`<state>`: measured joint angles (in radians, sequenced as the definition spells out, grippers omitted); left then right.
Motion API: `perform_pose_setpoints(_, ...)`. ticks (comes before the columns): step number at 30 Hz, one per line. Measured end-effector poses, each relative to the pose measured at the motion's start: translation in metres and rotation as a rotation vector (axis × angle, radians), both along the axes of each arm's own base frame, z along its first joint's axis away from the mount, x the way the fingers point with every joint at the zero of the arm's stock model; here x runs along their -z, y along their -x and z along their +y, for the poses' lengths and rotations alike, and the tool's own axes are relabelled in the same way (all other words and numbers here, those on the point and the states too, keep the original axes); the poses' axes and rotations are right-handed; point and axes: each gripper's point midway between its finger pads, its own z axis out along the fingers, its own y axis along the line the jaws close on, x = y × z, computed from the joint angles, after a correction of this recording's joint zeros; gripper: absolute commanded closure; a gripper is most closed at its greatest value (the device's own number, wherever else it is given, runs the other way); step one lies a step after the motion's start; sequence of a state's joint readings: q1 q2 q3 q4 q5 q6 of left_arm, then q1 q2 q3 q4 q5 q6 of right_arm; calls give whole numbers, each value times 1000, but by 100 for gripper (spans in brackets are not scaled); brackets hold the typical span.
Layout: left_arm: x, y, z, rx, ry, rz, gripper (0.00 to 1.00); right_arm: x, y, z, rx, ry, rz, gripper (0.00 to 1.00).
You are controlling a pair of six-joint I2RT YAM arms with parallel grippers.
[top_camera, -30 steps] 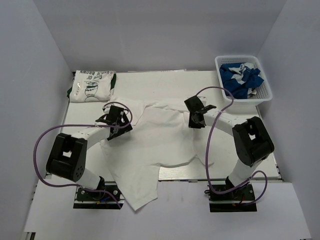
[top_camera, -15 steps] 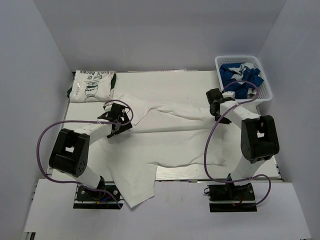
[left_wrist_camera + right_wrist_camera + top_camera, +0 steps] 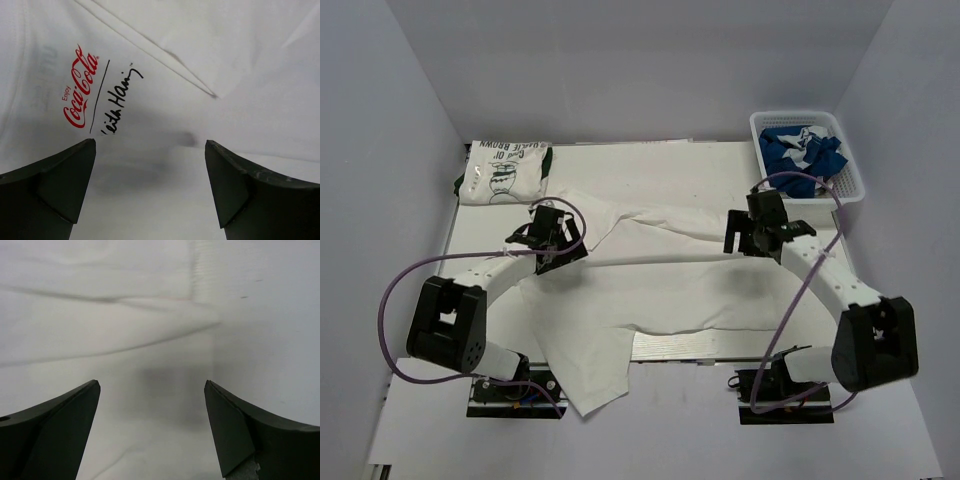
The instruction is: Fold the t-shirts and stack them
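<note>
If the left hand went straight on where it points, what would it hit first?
The white shirt spread under the left hand, beside its red logo. Nothing shows between; depth is unclear.

— Lying on the white tabletop (image 3: 650, 165)?
— Spread over the centre, a white t-shirt (image 3: 660, 295), creased, with the lower-left corner draped past the near edge.
— And at upper left of the frame?
— A folded white t-shirt with green print (image 3: 503, 172), flat, close to the spread one.
— Upper right?
— A white mesh basket (image 3: 820, 198), set at the tabletop's corner.
</note>
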<state>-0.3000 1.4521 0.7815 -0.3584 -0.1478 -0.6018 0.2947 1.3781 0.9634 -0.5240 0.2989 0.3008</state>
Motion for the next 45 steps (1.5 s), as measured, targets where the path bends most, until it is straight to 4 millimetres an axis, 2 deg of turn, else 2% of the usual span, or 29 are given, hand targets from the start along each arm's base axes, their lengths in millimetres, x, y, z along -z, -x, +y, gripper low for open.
perform_pose_setpoints(3, -16, -6, -5, 12, 26, -34, 0, 1, 16, 34, -119, -168, -37, 10)
perform_pose_setpoints(6, -33, -20, -14, 33, 53, -71, 0, 11, 26, 59, -210, -283, -44, 10)
perform_pose_setpoints(9, -46, -38, -30, 116, 84, -99, 0, 25, 37, 72, -259, -337, -13, 10)
perform_pose_setpoints(13, -51, -60, -67, 327, 99, -101, 0, 38, 45, 78, -282, -369, 12, 10)
perform_pose_setpoints(16, -43, -69, -91, 433, 47, -79, 0, 47, 50, 78, -285, -376, 25, 10)
perform_pose_setpoints(20, -19, -80, -101, 478, -90, -10, 0, 58, 60, 76, -282, -376, 54, 10)
perform_pose_setpoints(26, 14, -101, -89, 405, -283, 75, 3, 66, 63, 76, -278, -380, 75, 10)
perform_pose_setpoints(31, 12, -125, -80, 336, -373, 57, 10, 69, 63, 75, -268, -386, 65, 10)
perform_pose_setpoints(34, 11, -137, -77, 304, -410, 46, 17, 70, 63, 74, -257, -384, 59, 10)
perform_pose_setpoints(35, 9, -139, -75, 294, -425, 44, 27, 70, 62, 74, -253, -383, 56, 10)
perform_pose_setpoints(41, -3, -152, -59, 219, -491, 16, 64, 71, 55, 74, -218, -395, 39, 10)
perform_pose_setpoints(42, -7, -155, -56, 211, -504, 10, 87, 71, 54, 74, -209, -400, 35, 10)
perform_pose_setpoints(43, -12, -159, -55, 203, -513, -2, 100, 71, 52, 74, -203, -403, 30, 10)
perform_pose_setpoints(45, -24, -172, -54, 197, -530, -34, 100, 71, 50, 75, -193, -410, 22, 10)
